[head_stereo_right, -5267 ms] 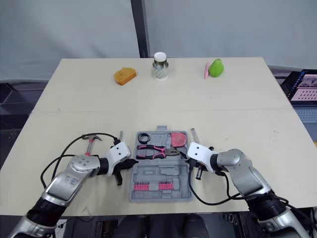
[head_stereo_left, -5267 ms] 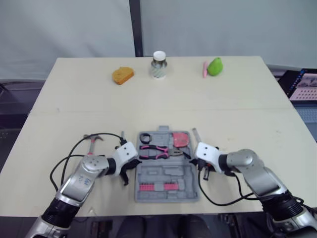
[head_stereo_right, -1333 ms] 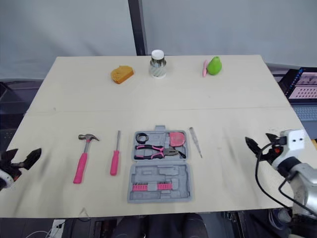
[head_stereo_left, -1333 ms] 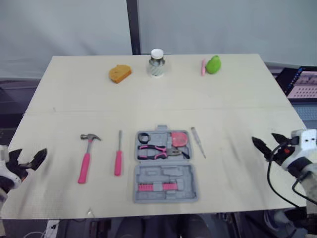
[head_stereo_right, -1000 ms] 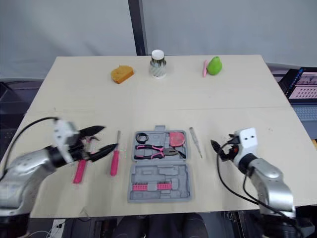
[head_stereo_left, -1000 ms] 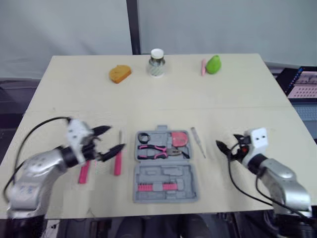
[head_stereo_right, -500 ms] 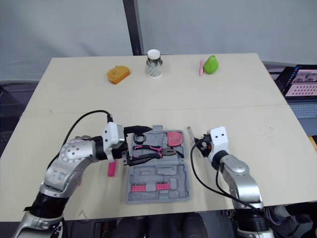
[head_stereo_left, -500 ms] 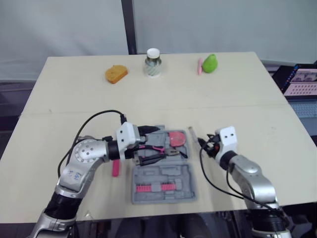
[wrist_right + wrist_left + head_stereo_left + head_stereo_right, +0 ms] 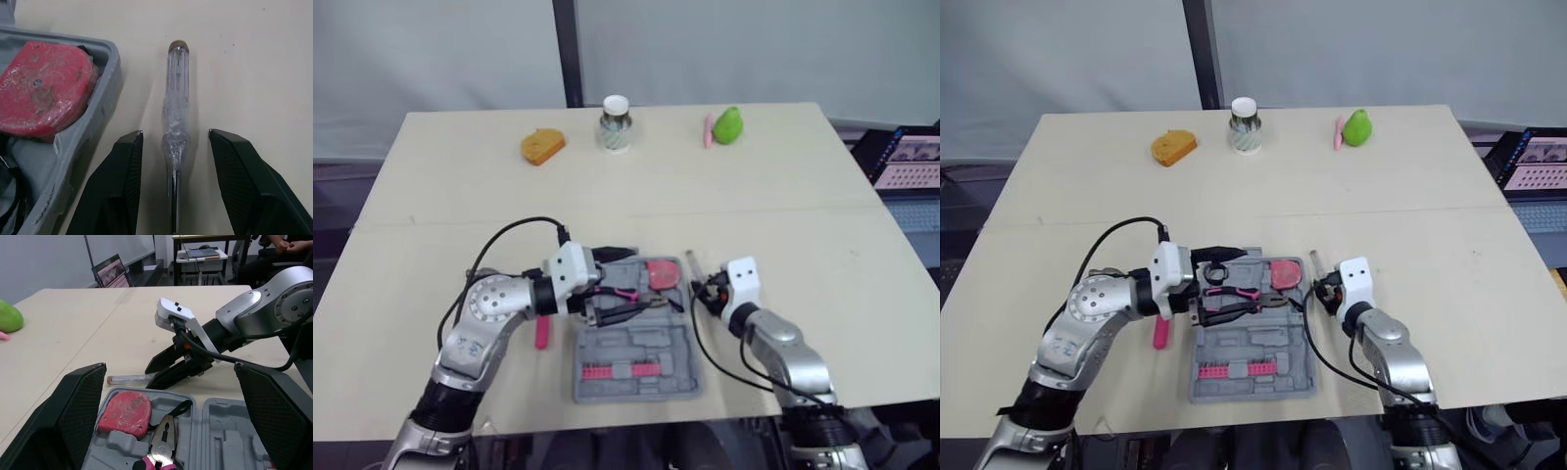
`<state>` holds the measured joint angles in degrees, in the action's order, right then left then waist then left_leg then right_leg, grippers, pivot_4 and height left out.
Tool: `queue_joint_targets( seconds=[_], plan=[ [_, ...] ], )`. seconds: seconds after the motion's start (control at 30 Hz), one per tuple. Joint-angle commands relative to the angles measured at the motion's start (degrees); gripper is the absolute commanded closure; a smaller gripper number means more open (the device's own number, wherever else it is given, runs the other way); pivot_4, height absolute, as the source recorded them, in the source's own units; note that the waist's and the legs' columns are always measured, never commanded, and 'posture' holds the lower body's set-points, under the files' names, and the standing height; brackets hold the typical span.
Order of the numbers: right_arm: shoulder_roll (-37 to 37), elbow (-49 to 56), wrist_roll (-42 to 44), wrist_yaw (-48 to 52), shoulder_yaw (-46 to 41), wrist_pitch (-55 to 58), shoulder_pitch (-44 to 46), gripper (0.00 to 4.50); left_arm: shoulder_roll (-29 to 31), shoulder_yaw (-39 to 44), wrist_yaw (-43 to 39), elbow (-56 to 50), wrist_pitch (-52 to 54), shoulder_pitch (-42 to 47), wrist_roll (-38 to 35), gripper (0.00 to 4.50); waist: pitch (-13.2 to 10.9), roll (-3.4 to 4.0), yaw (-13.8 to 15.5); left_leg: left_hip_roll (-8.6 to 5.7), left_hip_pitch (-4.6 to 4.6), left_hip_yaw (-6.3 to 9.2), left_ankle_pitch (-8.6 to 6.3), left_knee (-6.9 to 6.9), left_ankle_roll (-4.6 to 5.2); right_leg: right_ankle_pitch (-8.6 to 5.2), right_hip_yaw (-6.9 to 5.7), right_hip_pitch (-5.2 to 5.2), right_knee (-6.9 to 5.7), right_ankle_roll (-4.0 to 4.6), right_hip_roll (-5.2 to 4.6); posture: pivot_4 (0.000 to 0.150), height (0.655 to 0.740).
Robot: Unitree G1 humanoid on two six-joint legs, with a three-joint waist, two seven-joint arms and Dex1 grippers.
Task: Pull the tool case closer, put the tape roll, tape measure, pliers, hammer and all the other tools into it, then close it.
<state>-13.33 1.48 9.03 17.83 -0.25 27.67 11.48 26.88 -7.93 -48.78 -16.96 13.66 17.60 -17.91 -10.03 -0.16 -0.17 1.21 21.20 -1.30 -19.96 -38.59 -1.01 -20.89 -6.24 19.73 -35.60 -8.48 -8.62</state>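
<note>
The grey tool case (image 9: 636,343) lies open at the table's near middle. It holds a red tape measure (image 9: 44,93), pink-handled pliers (image 9: 161,450) and a black tape roll (image 9: 1216,272). My left gripper (image 9: 631,282) hovers open over the case's far half, above the pliers. A clear-handled screwdriver (image 9: 176,117) lies on the table just right of the case. My right gripper (image 9: 175,133) is open, with one finger on each side of the screwdriver and a gap on both sides. A pink screwdriver (image 9: 541,333) lies left of the case, partly under my left arm.
Along the far edge stand an orange block (image 9: 542,147), a white-lidded jar (image 9: 615,124) and a green pear-shaped object (image 9: 728,125) with a pink item beside it. A laptop (image 9: 906,162) sits beyond the table's right edge. A row of pink bits (image 9: 617,370) sits in the case's near half.
My left arm swung in from the left until its gripper was over the case. My right gripper moved left to the clear screwdriver and its fingers are now on either side of it.
</note>
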Motion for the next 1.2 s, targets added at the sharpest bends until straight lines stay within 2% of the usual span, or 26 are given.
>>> queue_joint_targets(
  seconds=[0.03, 0.07, 0.13, 0.2, 0.23, 0.27, 0.43, 0.57, 0.73, 0.87, 0.93, 1.07, 1.2],
  plan=[
    [0.85, -1.41, -0.95, -1.67, -0.32, -2.24, 0.49, 2.22, -0.45, 0.15, 0.56, -0.81, -0.99, -0.11, 0.00, 0.00, 0.00, 0.00, -0.03, 0.00, 0.00, 0.00, 0.00, 0.00, 0.00, 0.00, 0.00, 0.00, 0.00, 0.00, 0.00, 0.150, 0.7400],
    [0.98, -2.09, -1.23, -2.00, -0.40, -2.75, 0.55, 2.22, -0.53, 0.15, 0.69, -0.78, -1.13, -0.13, 0.12, 0.00, 0.00, 0.00, -0.02, 0.00, 0.00, 0.00, 0.00, 0.00, 0.00, 0.00, 0.00, 0.00, 0.00, 0.00, 0.00, 0.150, 0.7400],
    [1.25, -3.36, -1.61, -2.77, -0.79, -3.91, 0.54, 2.77, -0.64, 0.17, 0.82, -0.59, -1.30, -0.04, 0.23, 0.00, 0.00, 0.00, 0.01, 0.00, 0.00, 0.01, 0.00, -0.01, 0.00, 0.00, 0.00, -0.01, -0.01, 0.00, 0.00, 0.150, 0.7400],
    [1.38, -4.18, -1.76, -3.09, -1.03, -4.85, 0.27, 3.54, -0.66, 0.35, 0.87, -0.18, -1.58, 0.13, 0.32, 0.00, 0.00, 0.00, -0.02, 0.00, -0.01, 0.01, 0.00, -0.02, 0.00, 0.00, 0.00, -0.02, -0.01, 0.00, 0.00, 0.150, 0.7400],
    [1.39, -4.36, -1.76, -3.17, -1.07, -5.18, 0.19, 4.16, -0.64, 0.50, 0.89, 0.06, -1.68, 0.29, 0.33, 0.00, 0.00, 0.00, -0.04, 0.00, -0.01, 0.02, 0.00, -0.02, 0.00, 0.00, 0.00, -0.02, -0.01, 0.00, 0.00, 0.150, 0.7400],
    [1.38, -4.40, -1.77, -3.25, -1.10, -5.42, 0.09, 4.49, -0.59, 0.70, 0.88, 0.44, -1.81, 0.51, 0.33, 0.00, 0.00, 0.00, -0.04, 0.00, -0.02, 0.02, 0.00, -0.01, 0.00, 0.00, 0.00, -0.02, -0.01, 0.00, 0.00, 0.150, 0.7400],
    [-0.57, -1.02, -1.75, -1.31, -0.84, -6.79, -1.21, 4.49, -0.28, 1.36, 0.88, 1.72, -2.76, 1.05, 0.50, 0.00, 0.00, 0.00, 0.07, 0.00, 0.00, 0.03, 0.00, -0.02, 0.00, 0.00, 0.00, -0.02, -0.02, 0.00, 0.00, 0.150, 0.7400],
    [-10.19, 10.28, -0.26, 7.89, 0.73, -3.05, -1.17, 4.49, 2.46, 3.96, -0.09, -1.05, -2.44, -2.14, -0.98, 0.00, -0.05, 0.08, 0.01, -0.03, 0.05, 0.03, 0.00, -0.03, 0.01, 0.00, 0.02, 0.01, -0.01, 0.00, -0.02, 0.150, 0.7400],
    [-28.81, 26.97, 5.52, 26.76, 7.07, 7.48, 3.34, 4.49, 9.55, 12.68, -3.51, -6.21, -4.48, -14.87, -3.35, 0.00, -0.09, 0.16, -0.84, 0.11, -0.05, -0.08, -0.01, 0.20, 0.01, -0.02, 0.01, 0.10, 0.06, 0.03, 0.06, 0.150, 0.7400],
    [-36.22, 34.99, 7.54, 34.71, 15.64, 15.90, 11.05, 4.49, 13.08, 19.36, -6.76, -8.70, -10.53, -27.69, -3.15, 0.00, -0.10, 0.13, -0.92, 0.16, -0.06, 0.00, -0.01, 0.31, 0.00, -0.03, -0.07, 0.04, 0.12, 0.06, 0.07, 0.150, 0.7400],
    [-36.11, 37.04, 6.70, 36.30, 22.23, 20.85, 16.89, 4.49, 13.19, 23.49, -7.72, -9.78, -12.56, -34.21, -4.06, 0.00, -0.11, 0.10, -0.94, 0.12, -0.03, 0.00, -0.01, 0.25, 0.01, -0.03, -0.05, 0.02, 0.19, 0.06, 0.02, 0.150, 0.7400],
    [-30.54, 35.03, 2.76, 34.51, 35.12, 29.32, 27.22, 4.49, 11.04, 29.39, -8.49, -9.39, -18.53, -45.22, -3.65, 0.00, -0.10, 0.08, -0.65, 0.13, -0.01, 0.03, -0.02, 0.13, 0.00, -0.03, -0.04, -0.01, 0.21, 0.06, 0.01, 0.150, 0.7400],
    [-24.98, 32.31, -0.33, 31.92, 43.21, 33.32, 31.08, 4.49, 8.33, 31.54, -7.92, -10.19, -21.19, -51.39, -4.33, 0.00, -0.09, 0.04, 0.27, 0.06, 0.08, 0.14, -0.04, 0.00, -0.01, -0.03, -0.08, -0.03, 0.18, 0.06, 0.00, 0.150, 0.7400]
  ],
)
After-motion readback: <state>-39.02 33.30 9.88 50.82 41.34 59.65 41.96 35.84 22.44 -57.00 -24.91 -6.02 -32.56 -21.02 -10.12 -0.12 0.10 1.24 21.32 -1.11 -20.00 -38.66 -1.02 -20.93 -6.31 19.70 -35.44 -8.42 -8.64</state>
